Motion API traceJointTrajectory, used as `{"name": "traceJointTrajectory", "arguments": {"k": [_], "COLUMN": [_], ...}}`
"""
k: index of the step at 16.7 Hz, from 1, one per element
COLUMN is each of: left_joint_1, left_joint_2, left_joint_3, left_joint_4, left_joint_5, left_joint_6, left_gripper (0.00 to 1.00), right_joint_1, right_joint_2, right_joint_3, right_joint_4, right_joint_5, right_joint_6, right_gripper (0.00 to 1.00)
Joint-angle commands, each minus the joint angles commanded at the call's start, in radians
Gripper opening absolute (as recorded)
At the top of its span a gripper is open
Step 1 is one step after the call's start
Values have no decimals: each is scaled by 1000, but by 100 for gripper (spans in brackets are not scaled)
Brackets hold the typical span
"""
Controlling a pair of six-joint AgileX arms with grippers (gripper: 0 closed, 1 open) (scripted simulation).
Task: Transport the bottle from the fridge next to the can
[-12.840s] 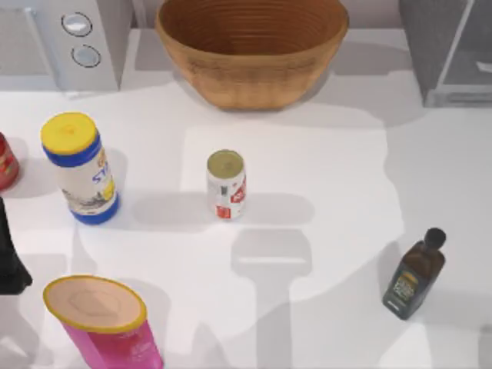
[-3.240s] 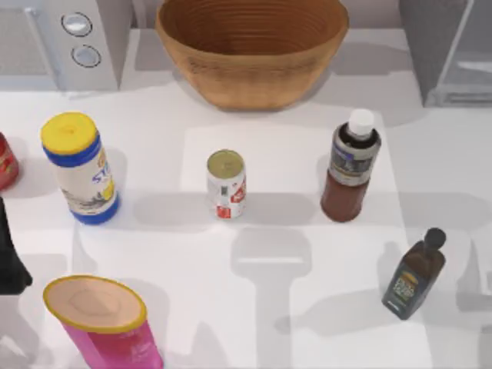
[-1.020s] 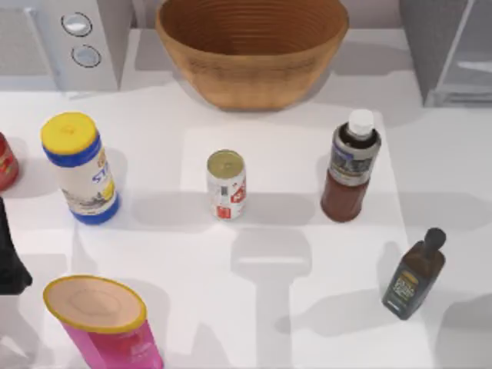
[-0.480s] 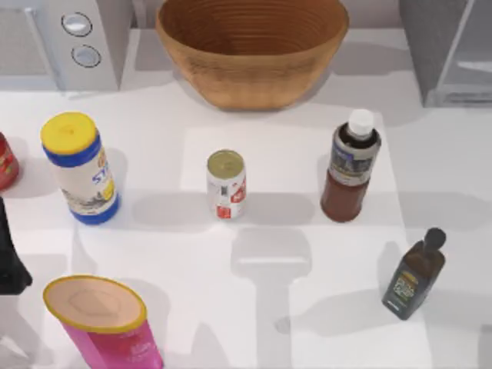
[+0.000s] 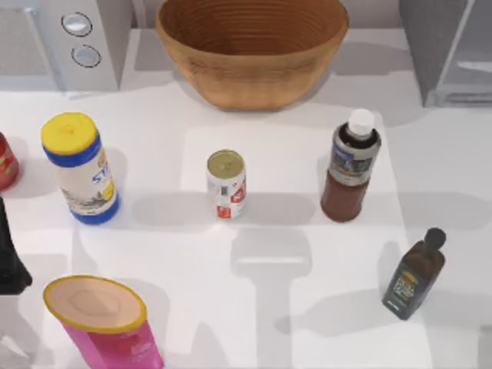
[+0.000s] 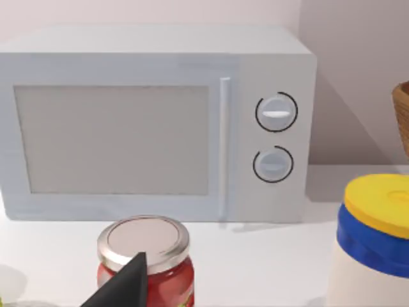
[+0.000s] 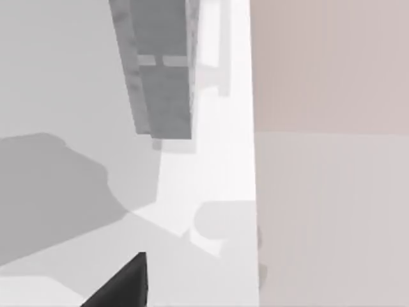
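The tall reddish-brown bottle with white cap point(image 5: 350, 167) is standing free, well right of the small white tin can point(image 5: 226, 184). Whether either pincer is open I cannot tell, so any return pass is risking toppling the bottle.

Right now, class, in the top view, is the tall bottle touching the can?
No, the bottle stands upright, apart from the can, with bare table between them.

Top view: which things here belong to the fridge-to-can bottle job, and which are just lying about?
Job things:
bottle, upright right of the can
can, mid-table
fridge, back right

Lying about:
wicker basket
microwave
yellow-lidded canister
pink tube
olive bottle
red jar
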Motion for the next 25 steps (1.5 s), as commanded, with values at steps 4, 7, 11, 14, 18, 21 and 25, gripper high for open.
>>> {"name": "traceJointTrajectory", "arguments": {"k": [4,7,11,14,18,21,25], "left_joint_1": [0,0,0,0,0,0,0], "left_joint_2": [0,0,0,0,0,0,0], "left_joint_3": [0,0,0,0,0,0,0], "left_joint_4": [0,0,0,0,0,0,0], "left_joint_5": [0,0,0,0,0,0,0], "left_joint_6": [0,0,0,0,0,0,0], "left_gripper": [100,100,100,100,100,100,100], "right_joint_1": [68,183,386,549,743,844,877], "right_joint_2": [5,8,14,18,21,20,18], "right_joint_3": [0,-4,-11,-18,-25,-29,-30], "right_joint_4": [94,250,522,743,1007,1138,1178], "right_joint_5": [7,31,81,123,169,190,197], "right_joint_6": [104,291,632,909,1223,1360,1400], "right_gripper": [100,100,100,100,100,100,100]}}
